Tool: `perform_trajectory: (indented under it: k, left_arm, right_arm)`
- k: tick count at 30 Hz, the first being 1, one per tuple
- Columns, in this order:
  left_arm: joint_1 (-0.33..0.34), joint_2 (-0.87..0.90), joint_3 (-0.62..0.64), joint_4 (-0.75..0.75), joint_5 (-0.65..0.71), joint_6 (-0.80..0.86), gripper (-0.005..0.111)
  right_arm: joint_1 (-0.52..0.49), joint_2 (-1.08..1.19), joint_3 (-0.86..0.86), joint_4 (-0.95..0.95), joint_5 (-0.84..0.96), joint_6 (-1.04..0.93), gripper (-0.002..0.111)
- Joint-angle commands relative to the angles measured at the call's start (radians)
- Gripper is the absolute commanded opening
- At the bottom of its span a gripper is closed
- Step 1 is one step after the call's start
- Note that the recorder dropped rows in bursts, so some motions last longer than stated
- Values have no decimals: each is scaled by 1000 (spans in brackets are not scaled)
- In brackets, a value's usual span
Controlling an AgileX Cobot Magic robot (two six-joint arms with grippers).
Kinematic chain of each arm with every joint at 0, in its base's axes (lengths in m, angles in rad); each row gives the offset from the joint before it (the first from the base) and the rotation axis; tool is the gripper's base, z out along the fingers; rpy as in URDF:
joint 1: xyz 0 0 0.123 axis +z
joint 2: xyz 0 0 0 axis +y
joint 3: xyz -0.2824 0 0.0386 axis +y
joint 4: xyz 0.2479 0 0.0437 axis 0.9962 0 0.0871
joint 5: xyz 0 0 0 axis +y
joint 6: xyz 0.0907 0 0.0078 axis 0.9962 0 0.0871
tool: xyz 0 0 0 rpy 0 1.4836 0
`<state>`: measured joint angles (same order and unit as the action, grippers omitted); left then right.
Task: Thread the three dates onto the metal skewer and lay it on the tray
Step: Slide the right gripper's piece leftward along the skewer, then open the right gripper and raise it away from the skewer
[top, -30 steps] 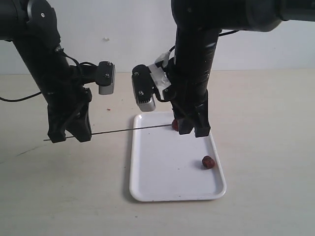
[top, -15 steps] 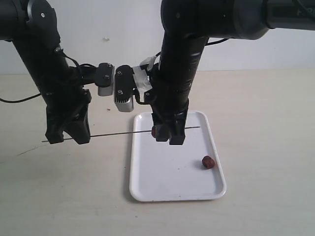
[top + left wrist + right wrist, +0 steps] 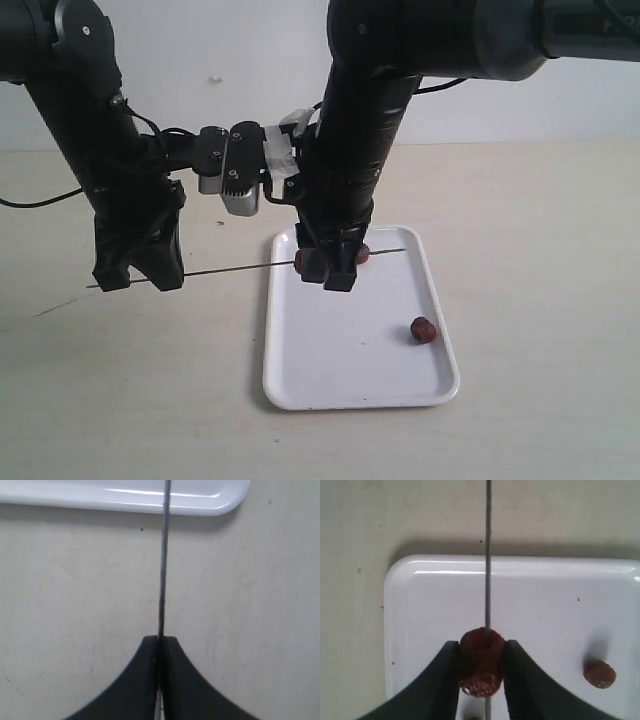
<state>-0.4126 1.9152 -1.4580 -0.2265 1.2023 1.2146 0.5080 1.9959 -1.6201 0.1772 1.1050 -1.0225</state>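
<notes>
The metal skewer (image 3: pixel 240 266) hangs level above the table, and my left gripper (image 3: pixel 140 275) is shut on its left end; the left wrist view shows it pinched between the jaws of the left gripper (image 3: pixel 160 639). My right gripper (image 3: pixel 325 272) is shut on a date (image 3: pixel 481 660) that the skewer (image 3: pixel 488 570) pierces, above the tray (image 3: pixel 350 385). That date (image 3: pixel 299 260) peeks out left of the fingers. A second date (image 3: pixel 362 255) shows just right of them; I cannot tell whether it is on the rod or the tray. A third date (image 3: pixel 424 329) lies on the tray.
The white tray's corner (image 3: pixel 220 502) lies beyond the left jaws, over bare beige table (image 3: pixel 540 260). Of the two black arms, only the right stands above the tray's far left corner. A dark cable (image 3: pixel 30 200) trails at the far left.
My right gripper has carried its date leftward along the skewer, from the rod's right tip to well inside it. The left gripper and skewer have held still.
</notes>
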Motion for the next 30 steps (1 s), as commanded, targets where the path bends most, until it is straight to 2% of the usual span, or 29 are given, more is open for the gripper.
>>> perform_trajectory:
  k: [1,19,21,26,30]
  left_arm:
    - [-7,-2,3,-22,-28,-16,0]
    - [-7,-2,3,-22,-30,-16,0]
    - [-7,-2,3,-22,-30,-16,0]
    - [-7,-2,3,-22,-30,-16,0]
    - [-7,-2,3,-22,-30,-16,0]
  right_arm:
    - [4,-7,-2,35,-16,74,29]
    - [4,-7,-2,11,-30,81,29]
    - [4,-7,-2,5,-30,81,34]
    - [4,-7,-2,5,-45,104,62]
    - [4,-9,-2,0,-54,135,66]
